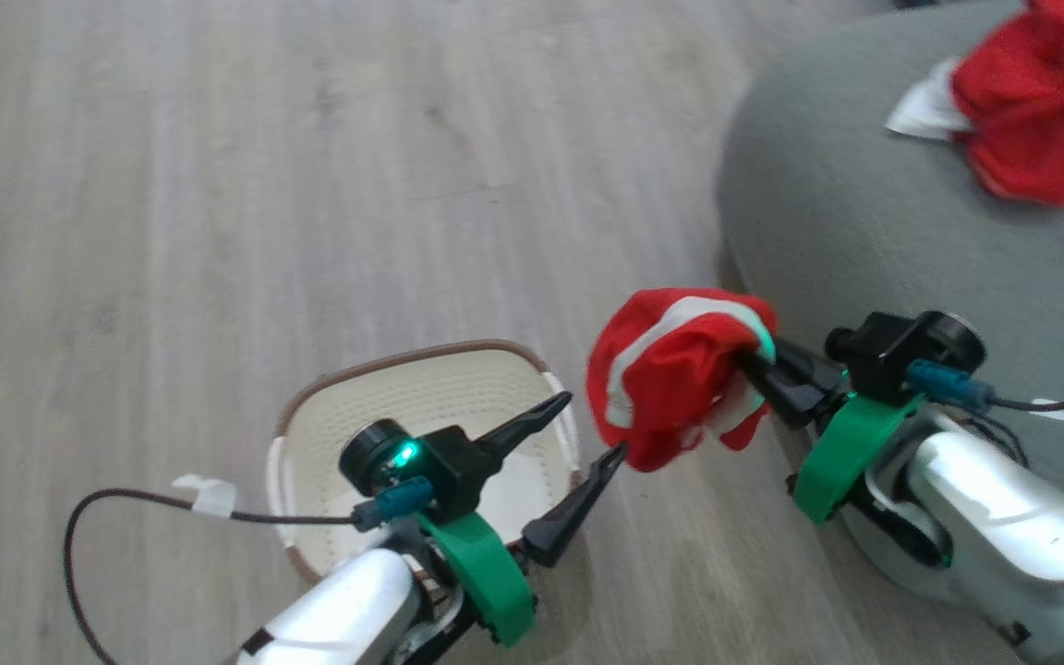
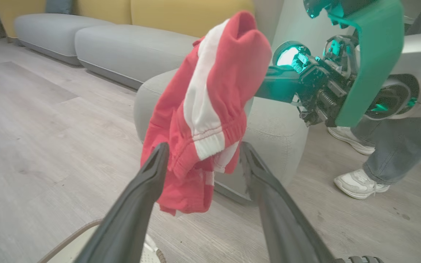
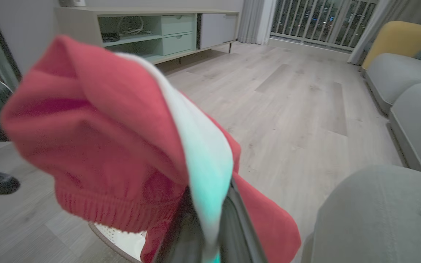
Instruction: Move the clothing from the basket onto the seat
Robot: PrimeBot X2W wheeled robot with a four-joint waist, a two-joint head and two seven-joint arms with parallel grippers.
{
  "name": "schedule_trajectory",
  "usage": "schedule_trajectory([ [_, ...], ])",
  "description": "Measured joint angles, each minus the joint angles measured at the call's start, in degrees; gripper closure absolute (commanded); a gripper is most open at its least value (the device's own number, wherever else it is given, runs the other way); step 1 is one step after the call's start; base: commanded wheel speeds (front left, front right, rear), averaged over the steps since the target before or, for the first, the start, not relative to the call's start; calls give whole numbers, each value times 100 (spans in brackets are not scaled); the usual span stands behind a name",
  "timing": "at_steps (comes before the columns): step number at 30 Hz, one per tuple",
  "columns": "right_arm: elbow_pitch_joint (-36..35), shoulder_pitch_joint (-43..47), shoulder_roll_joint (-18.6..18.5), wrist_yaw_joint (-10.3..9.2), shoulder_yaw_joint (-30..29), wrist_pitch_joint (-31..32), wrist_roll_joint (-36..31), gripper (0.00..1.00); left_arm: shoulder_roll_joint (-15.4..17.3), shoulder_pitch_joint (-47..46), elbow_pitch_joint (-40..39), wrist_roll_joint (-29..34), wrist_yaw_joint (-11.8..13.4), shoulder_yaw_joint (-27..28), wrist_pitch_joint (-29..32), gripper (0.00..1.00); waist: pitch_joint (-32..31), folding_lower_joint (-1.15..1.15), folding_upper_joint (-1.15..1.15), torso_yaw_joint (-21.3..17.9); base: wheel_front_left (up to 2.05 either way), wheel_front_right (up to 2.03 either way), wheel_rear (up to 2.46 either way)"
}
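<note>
Head view: the right gripper (image 1: 763,368) is pinched shut on a red garment (image 1: 671,379), which hangs in a bunch over the floor (image 1: 218,185) between the basket (image 1: 421,356) and the seat (image 1: 864,212). The left gripper (image 1: 597,423) stands over the basket with its jaws wide, holding nothing, its lower tip just beside the garment's bottom edge. The seat lies to the robot's right of the garment and beyond it, so the right arm is the nearer one and I judge the carry to be its job. Another garment (image 1: 1040,111) already lies on the seat's far part. No red shows in the visible part of the basket.

Left wrist view: looking along the spread fingers, the garment hangs long axis down, its white stripe running top to bottom, gripped near the top from the side by the right gripper. The seat's rounded corner sits directly behind it, close. This view adds a person's shoes (image 2: 356,182) on the floor past the seat, and a grey sofa (image 2: 122,47) further off.

Right wrist view: the closed fingers clamp the white stripe, with red cloth draped over and ahead of them. The seat's edge shows at lower right, the basket's rim below the cloth.
</note>
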Motion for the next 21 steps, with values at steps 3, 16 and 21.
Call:
schedule_trajectory([
  [3, -31, 21, -54, 0, -134, -1, -46, 100, -111, 0, 32, 136, -58, 45, 0, 0, 34, 0, 0, -233, 0, 0, 0],
  [16, -190, 491, -263, 0, -1062, 0, -238, 100, -430, 60, 216, 588, -225, 199, -1, 0, 273, 0, 0, -1373, 0, 0, 0],
  [21, -183, 488, -197, 0, -1644, -1, -288, 100, -433, 54, 215, 588, -225, 182, -5, 0, 447, 0, 0, -1345, 0, 0, 0],
])
